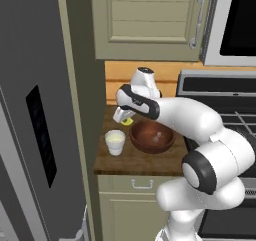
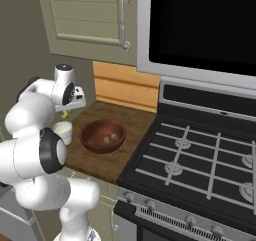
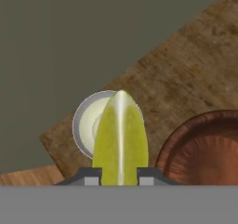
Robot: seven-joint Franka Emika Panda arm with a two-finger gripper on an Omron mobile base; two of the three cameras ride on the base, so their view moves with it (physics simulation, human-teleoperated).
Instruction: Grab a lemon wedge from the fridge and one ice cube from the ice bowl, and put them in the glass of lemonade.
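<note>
My gripper (image 1: pixel 128 121) is shut on the yellow lemon wedge (image 3: pixel 120 139), which hangs above the counter just behind the glass of lemonade (image 1: pixel 115 141). In the hand view the lemon wedge stands between my fingertips (image 3: pixel 90 177) and covers part of the glass of lemonade (image 3: pixel 88 123) below. The reddish-brown ice bowl (image 1: pixel 152 137) sits right of the glass, touching or nearly touching it; a pale ice cube (image 1: pixel 159 138) lies inside. In the right base view the lemon wedge (image 2: pixel 65 115) hangs over the glass of lemonade (image 2: pixel 63 131), left of the ice bowl (image 2: pixel 102 135). The grey fridge (image 1: pixel 30 135) stands at left.
The wooden counter (image 1: pixel 145 160) is narrow, bounded by the fridge side panel on the left and a gas stove (image 2: pixel 200 160) on the right. A wall cabinet (image 1: pixel 150 20) and a microwave (image 2: pixel 200 25) hang above. A drawer handle (image 1: pixel 142 184) lies below the counter edge.
</note>
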